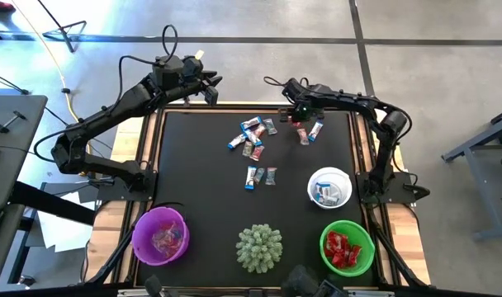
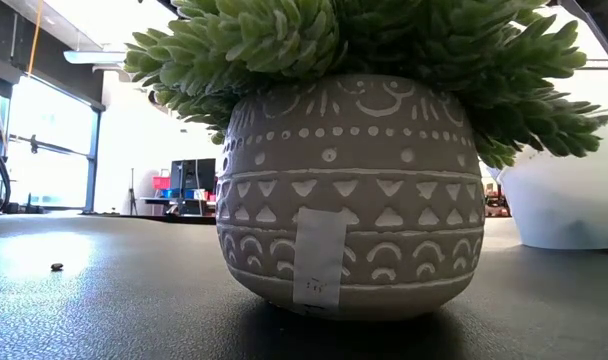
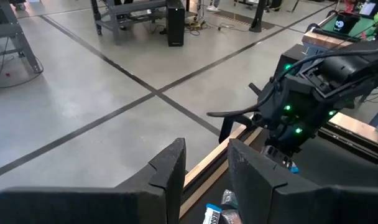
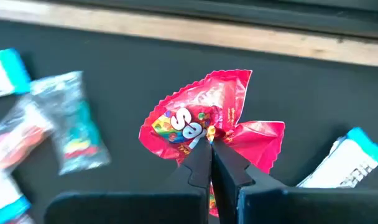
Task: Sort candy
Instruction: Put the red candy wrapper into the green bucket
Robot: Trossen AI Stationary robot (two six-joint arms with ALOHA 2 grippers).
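Observation:
Loose candy (image 1: pixel 251 136) lies scattered on the far half of the black mat (image 1: pixel 193 165), with three nearer the middle. My right gripper (image 1: pixel 300 118) stands over the far right part of the mat, pointing steeply down, shut on a red candy (image 4: pixel 201 118). A blue-and-white candy (image 4: pixel 347 158) lies just beside it, and clear and blue wrapped pieces (image 4: pixel 71 124) lie a little farther off. My left gripper (image 3: pixel 204 168) waits raised over the mat's far left corner (image 1: pixel 210 87), open with nothing between its fingers. My right gripper pinches the red candy's crumpled wrapper near its middle (image 4: pixel 204 132) between its two fingertips. The fingers come from above, pointing steeply down. The wrapper is folded and puckered around the pinch; whether it is clear of the mat I cannot tell.
Three bowls stand along the near side: a purple one (image 1: pixel 160 235) at the left, a white one (image 1: pixel 329 186) holding blue-and-white pieces, a green one (image 1: pixel 347 247) holding red pieces. A spiky green plant in a patterned pot (image 2: pixel 344 190) fills the near middle (image 1: pixel 259 247).

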